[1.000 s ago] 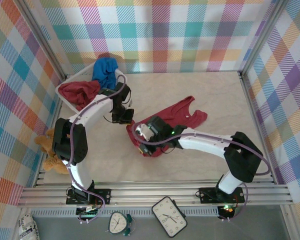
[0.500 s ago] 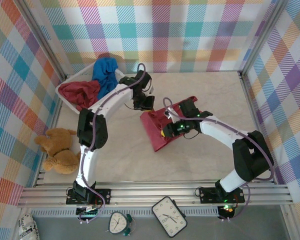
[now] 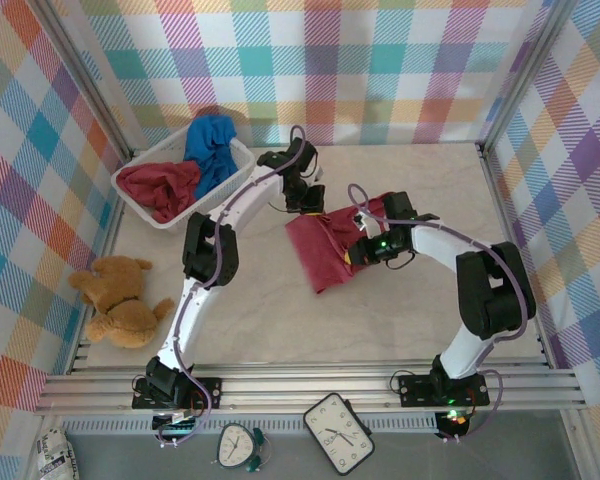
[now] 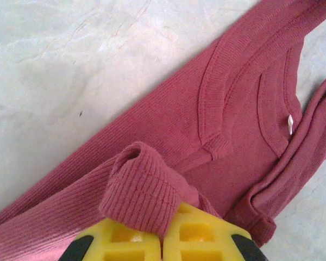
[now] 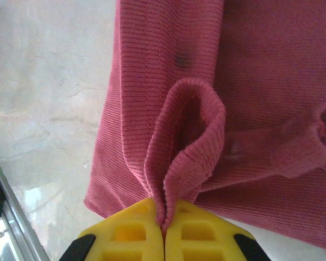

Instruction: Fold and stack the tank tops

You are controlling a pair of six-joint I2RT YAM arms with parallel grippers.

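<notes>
Dark red tank top [image 3: 325,255] at table centre, partly folded. Left gripper [image 4: 163,239]: jaws pinching cloth fold at far edge. Right gripper [image 5: 164,231]: jaws pinching second fold, right side. Paired grips likely meant to carry the edge over evenly. Second red top [image 3: 158,185] and blue top [image 3: 210,145] wait in basket [image 3: 242,160], far left.

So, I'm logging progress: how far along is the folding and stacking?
Done: nothing stacked. In hand: left gripper and right gripper both shut on one dark red tank top, bunched mid-fold on the table. Left: the red top and blue top in the basket.
</notes>
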